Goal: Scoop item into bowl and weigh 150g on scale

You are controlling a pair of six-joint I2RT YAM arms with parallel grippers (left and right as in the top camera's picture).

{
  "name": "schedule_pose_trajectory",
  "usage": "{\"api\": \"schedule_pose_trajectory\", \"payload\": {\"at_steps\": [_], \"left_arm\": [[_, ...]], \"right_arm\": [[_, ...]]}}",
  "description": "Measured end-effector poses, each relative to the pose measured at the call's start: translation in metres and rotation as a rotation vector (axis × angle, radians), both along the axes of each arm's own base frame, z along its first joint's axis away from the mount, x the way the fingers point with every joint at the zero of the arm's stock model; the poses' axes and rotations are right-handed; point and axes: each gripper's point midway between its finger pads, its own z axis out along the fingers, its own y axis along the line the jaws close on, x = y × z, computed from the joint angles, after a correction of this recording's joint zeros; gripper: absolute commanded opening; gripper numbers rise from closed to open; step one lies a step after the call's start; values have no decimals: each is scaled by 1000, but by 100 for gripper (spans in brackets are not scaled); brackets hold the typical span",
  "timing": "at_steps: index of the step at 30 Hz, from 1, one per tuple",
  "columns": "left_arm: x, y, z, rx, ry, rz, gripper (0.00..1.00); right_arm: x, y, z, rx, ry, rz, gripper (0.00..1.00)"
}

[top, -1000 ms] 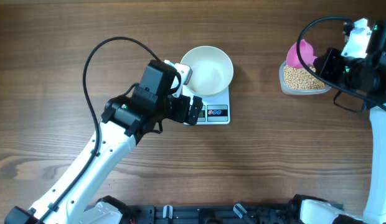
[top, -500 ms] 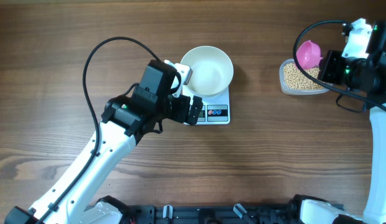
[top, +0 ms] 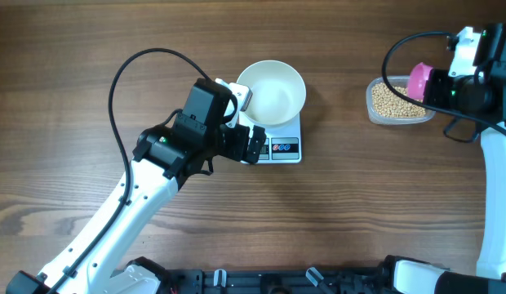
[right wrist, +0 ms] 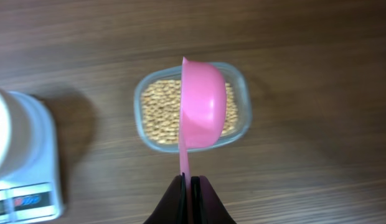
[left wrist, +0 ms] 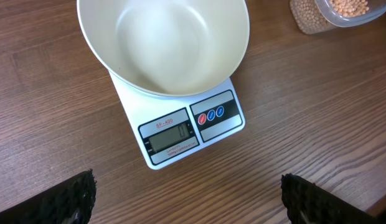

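The table [top: 359, 204] under my arms is brown wood-grain laminate with long streaks and a matte finish; it fills every view.

Near the middle sits a flat white plastic kitchen scale [left wrist: 225, 127], square with rounded corners. Small red lettering above its grey display [left wrist: 172, 136] looks like "SF-400"; I cannot read the digits with certainty. Beside the display, a dark panel carries three round buttons [left wrist: 211, 115], one red and two blue. A smooth, round, cream-white bowl [top: 272, 91] stands on the scale platform, overhanging it on the far side, its inside plain and glossy.

The left gripper [top: 249, 122] hangs well above the display end of the scale with its fingers spread wide and grasping nothing; in the left wrist view the black textured fingertips [left wrist: 78, 196] frame the lower corners. A black cable [top: 122, 73] loops over that arm.

Well apart, toward the right edge, a clear rounded-rectangular plastic tub [right wrist: 240, 134] holds the soybeans [right wrist: 159, 109], small tan-yellow rounds. The right gripper [right wrist: 188, 186] is clenched on the thin handle of a glossy pink plastic scoop [right wrist: 202, 106], which is turned on edge above the tub; I cannot tell whether it carries any beans.
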Motion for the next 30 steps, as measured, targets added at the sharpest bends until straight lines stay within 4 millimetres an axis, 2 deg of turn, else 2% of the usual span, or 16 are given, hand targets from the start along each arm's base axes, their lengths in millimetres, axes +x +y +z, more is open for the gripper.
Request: {"api": "schedule_pose_trajectory", "payload": {"at_steps": [3, 7, 15, 19, 22, 30], "left_arm": [[0, 0, 0, 0, 0, 0, 100], [0, 0, 0, 0, 0, 1, 100], [0, 0, 0, 0, 0, 1, 100], [0, 0, 0, 2, -1, 2, 100], [0, 0, 0, 2, -1, 2, 100], [0, 0, 0, 2, -1, 2, 100]], "right_arm": [[17, -9, 3, -60, -50, 14, 4], [31, -12, -11, -91, -33, 51, 4], [37, -14, -39, -147, 58, 170, 4], [42, -16, -60, -170, 120, 227, 4], [44, -18, -65, -176, 130, 236, 4], [42, -47, -83, -159, 174, 171, 4]]}}
